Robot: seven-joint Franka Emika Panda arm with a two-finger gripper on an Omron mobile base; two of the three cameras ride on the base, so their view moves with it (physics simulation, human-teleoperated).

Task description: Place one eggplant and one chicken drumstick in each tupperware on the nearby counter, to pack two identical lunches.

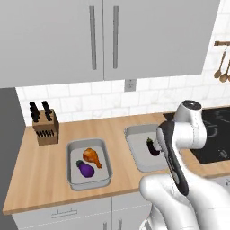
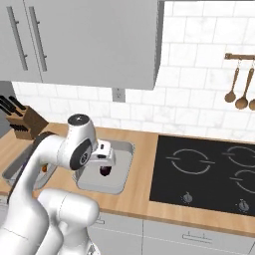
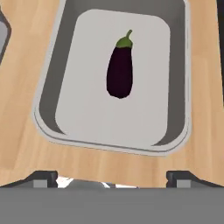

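Counter's right tupperware (image 3: 47, 94) holds eggplant (image 3: 120, 72) beyond end effector (image 3: 111, 177).

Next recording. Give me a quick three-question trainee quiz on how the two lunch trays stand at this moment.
1. True or false: the left tupperware holds both an eggplant and a chicken drumstick.
2. What lies in the right tupperware? A) an eggplant alone B) a drumstick alone C) both
3. Fill in: the gripper above the right tupperware has its jaws ____.

Key: 1 true. 2 A, one second eggplant lies there. 3 open, holding nothing.
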